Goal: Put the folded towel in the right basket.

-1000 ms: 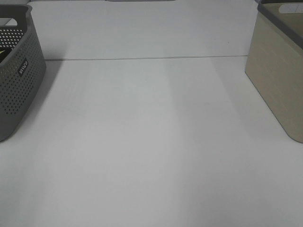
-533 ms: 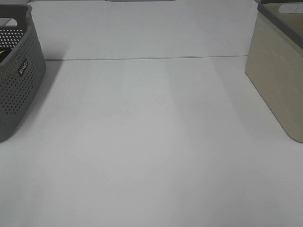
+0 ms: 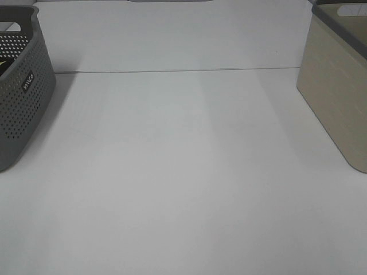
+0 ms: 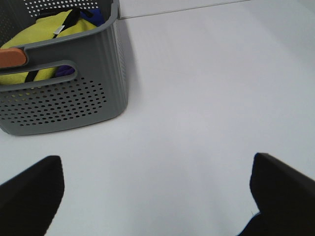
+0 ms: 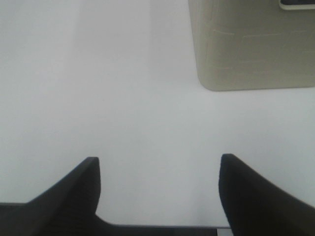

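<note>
Neither basket has moved since the earlier frames: the high view shows both baskets exactly where they were, and no arm has come into it. White table (image 3: 189, 172) runs wide between them, a thin seam crossing it toward the far edge.

Over at the left edge sits the grey basket (image 3: 20, 91), perforated walls, a small label on its side. The left wrist view looks right at it (image 4: 69, 93), and inside there's a heap of yellow cloth (image 4: 47, 34) with a bit of blue cloth (image 4: 96, 14) behind it and an orange patch (image 4: 12, 57) at the handle. Whether any of that is the folded towel, I can't tell; no towel lies out on the table.

At the right edge, toward the far corner, stands the beige basket (image 3: 338, 86) with its dark rim; the right wrist view catches its lower wall (image 5: 256, 49).

Left gripper (image 4: 157, 196) has its dark fingers spread wide, nothing between them, poised over bare table near the grey basket. Right gripper (image 5: 160, 191) is likewise parted and empty, with the beige basket off beyond its fingertips.
</note>
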You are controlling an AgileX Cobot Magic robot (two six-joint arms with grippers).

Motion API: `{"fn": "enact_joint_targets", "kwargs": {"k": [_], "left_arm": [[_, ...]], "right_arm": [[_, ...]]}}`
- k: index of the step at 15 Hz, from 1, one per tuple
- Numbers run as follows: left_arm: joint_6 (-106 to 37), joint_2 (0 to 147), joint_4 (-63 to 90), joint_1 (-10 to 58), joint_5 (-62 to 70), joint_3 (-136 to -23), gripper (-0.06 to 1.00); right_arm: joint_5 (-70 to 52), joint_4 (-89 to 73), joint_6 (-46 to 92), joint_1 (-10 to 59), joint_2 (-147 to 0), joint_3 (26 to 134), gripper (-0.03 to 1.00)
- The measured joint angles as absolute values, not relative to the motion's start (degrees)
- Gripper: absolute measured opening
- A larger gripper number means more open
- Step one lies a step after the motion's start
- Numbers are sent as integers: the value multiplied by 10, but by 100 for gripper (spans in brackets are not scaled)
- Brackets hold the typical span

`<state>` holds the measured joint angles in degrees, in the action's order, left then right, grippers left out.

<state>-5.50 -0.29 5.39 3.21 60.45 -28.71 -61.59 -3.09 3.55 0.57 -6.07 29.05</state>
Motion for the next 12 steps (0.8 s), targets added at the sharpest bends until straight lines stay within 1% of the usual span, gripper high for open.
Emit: {"fn": "enact_joint_targets", "kwargs": {"k": [4,12], "left_arm": [[-55,-3,54,32,604,-287,98],[-55,-3,54,32,604,-287,98]], "right_arm": [[-612,-31,36,6,3,290,65],[-612,-31,36,6,4,289,65]]}}
